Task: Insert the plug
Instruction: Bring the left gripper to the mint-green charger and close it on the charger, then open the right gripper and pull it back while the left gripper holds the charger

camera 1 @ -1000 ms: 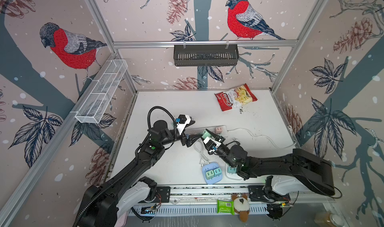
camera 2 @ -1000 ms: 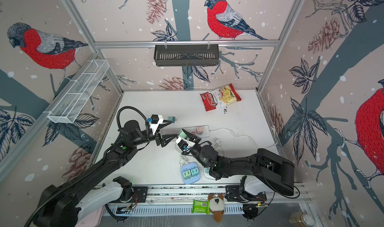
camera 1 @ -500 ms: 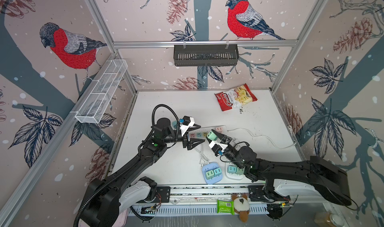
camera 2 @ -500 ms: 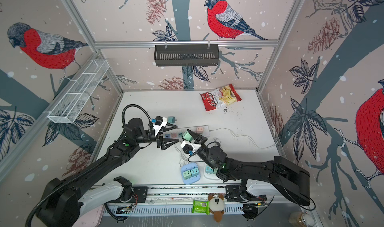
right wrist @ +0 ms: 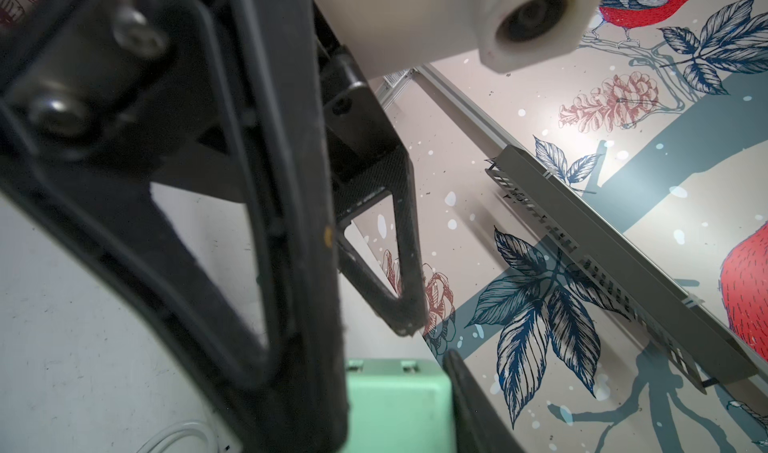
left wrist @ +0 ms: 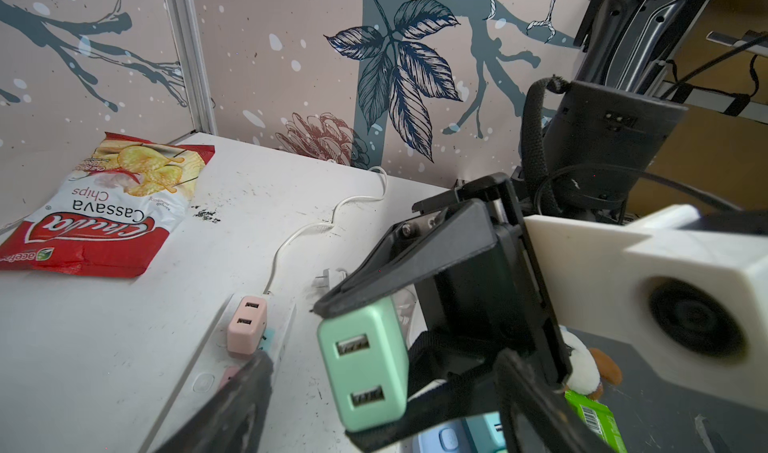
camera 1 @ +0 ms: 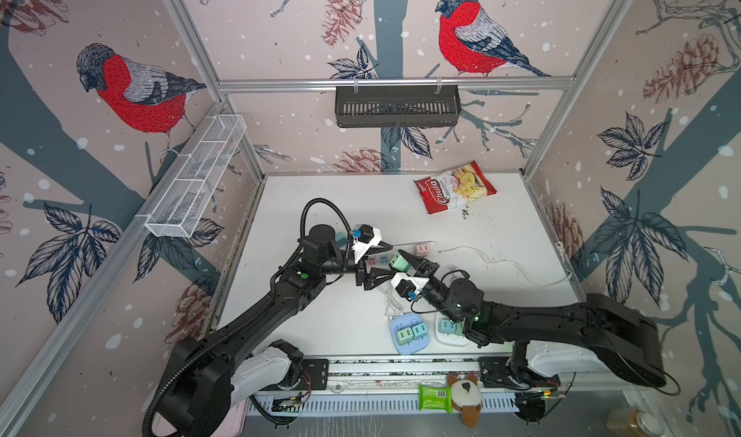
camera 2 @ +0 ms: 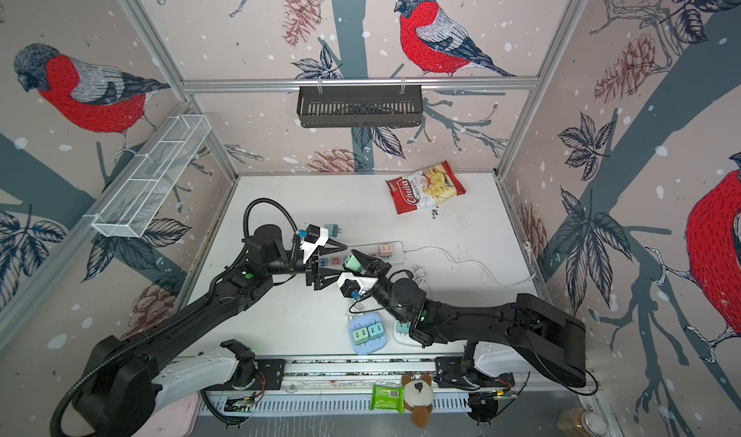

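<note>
- White worktop (camera 1: 320, 198) carried the power strip (left wrist: 199, 384), a pink adapter (left wrist: 247, 324) seated in it.
- Right claw (left wrist: 338, 368) gripped the mint plug (left wrist: 365, 363) above the strip; left claw (camera 2: 344, 260) stood wide just beside it.
- Insertion seemed not yet begun; next, close the left claw on the plug and let go with the right.

My mint-green plug (left wrist: 365, 368), a rounded cube with two USB ports, sits pinched in my right gripper (left wrist: 345, 370), tilted, raised high above the white power strip (left wrist: 208, 363), not plugged in
</note>
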`<action>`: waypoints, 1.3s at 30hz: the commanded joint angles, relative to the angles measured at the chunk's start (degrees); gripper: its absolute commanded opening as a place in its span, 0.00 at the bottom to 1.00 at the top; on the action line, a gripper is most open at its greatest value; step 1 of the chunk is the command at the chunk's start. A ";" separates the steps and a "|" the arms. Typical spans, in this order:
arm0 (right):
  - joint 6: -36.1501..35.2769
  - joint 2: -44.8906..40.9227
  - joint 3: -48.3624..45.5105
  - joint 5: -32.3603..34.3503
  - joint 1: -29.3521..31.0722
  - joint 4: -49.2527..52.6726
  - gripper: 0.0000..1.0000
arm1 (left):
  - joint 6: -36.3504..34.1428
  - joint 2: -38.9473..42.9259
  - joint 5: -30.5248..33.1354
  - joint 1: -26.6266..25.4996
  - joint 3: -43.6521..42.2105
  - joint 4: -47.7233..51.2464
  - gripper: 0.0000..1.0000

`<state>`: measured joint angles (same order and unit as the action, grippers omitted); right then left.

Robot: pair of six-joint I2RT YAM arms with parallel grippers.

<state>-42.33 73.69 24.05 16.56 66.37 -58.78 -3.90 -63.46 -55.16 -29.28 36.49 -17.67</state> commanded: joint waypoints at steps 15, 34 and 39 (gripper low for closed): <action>-3.20 0.32 1.32 0.32 0.87 -1.55 0.01 | -4.93 -8.50 -2.66 -1.15 6.37 7.58 0.56; 6.48 -3.29 1.43 2.90 0.76 3.30 1.00 | -7.99 -7.84 1.43 -0.41 7.18 8.97 0.00; 10.26 -7.42 -2.01 3.42 0.69 4.10 1.00 | -7.36 -3.63 15.62 0.29 2.60 3.64 0.00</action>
<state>-36.69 67.77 23.40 19.16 67.16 -54.13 -10.50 -68.47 -49.06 -29.19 40.51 -9.65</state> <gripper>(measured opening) 0.998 0.289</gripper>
